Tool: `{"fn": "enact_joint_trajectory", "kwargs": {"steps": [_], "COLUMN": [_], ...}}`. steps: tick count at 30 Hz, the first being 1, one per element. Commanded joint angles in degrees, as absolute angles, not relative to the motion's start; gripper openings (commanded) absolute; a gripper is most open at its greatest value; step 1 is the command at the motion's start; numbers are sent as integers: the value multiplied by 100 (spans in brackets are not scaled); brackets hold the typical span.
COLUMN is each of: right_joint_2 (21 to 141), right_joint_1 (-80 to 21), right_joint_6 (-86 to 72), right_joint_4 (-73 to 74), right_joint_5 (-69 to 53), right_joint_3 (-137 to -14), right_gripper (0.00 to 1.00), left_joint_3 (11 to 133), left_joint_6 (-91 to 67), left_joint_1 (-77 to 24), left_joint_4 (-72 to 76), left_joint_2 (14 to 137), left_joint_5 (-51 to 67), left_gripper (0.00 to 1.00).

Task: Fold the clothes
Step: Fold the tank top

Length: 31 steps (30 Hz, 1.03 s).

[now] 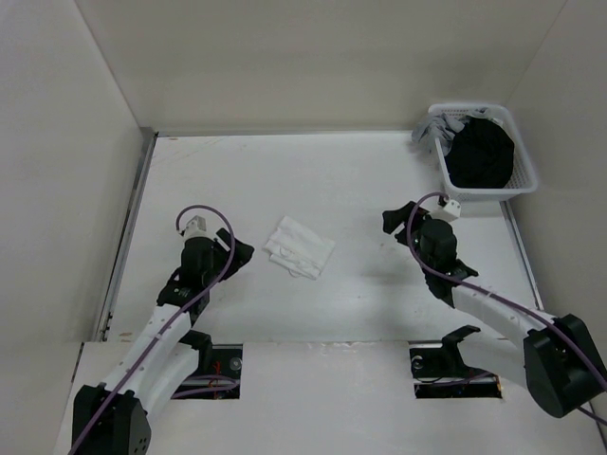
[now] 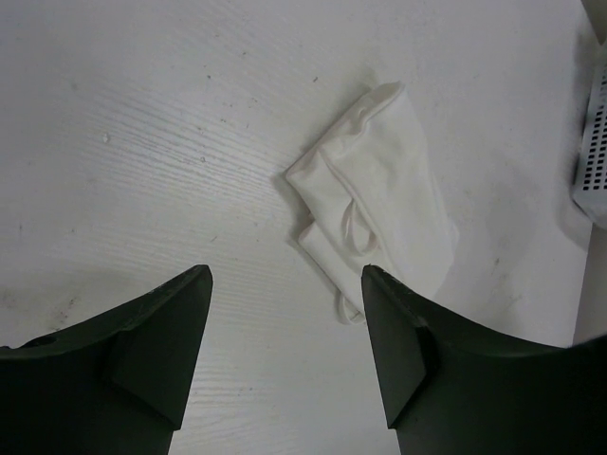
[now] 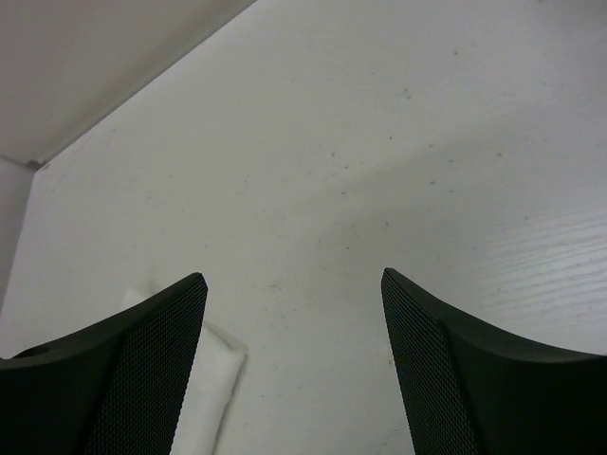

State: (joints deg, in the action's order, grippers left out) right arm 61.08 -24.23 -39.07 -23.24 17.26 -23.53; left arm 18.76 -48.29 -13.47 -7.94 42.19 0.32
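The clothes [image 1: 300, 247] lie as a small folded white bundle in the middle of the white table, a thin string loop trailing from the near edge [image 2: 379, 204]. My left gripper [image 1: 242, 252] hovers to its left, open and holding nothing [image 2: 285, 277]. On the other side my right gripper [image 1: 390, 223] is open too [image 3: 294, 280], with only bare tabletop between its fingers. One corner of the clothes [image 3: 213, 374] shows beside the right gripper's left finger.
A white plastic basket [image 1: 524, 171] stands at the back right, holding a black garment [image 1: 480, 156] and a grey cloth [image 1: 446, 128]. White walls close in the table on three sides. The basket's edge [image 2: 593, 142] shows in the left wrist view.
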Motion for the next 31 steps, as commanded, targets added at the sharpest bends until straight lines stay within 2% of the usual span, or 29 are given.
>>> {"fn": "enact_joint_trajectory", "kwargs": {"steps": [1, 29, 31], "right_joint_2": [5924, 6521, 6548], "right_joint_1": [-2281, -2298, -2298], "right_joint_6": [-4025, -4052, -4078], "right_joint_4": [-2856, -2988, -2988], "right_joint_5": [1995, 1652, 1626], "right_joint_3": [-2277, -2408, -2408], "right_gripper": [79, 76, 76], "left_joint_3": [1898, 2057, 2109], "left_joint_6": [-4720, -4491, -4482], "left_joint_1": [-1314, -1788, -1841], "left_joint_4": [-492, 404, 369], "left_joint_2": [4324, 5256, 5291], "left_joint_5": [62, 9, -9], "left_gripper": [64, 63, 65]}}
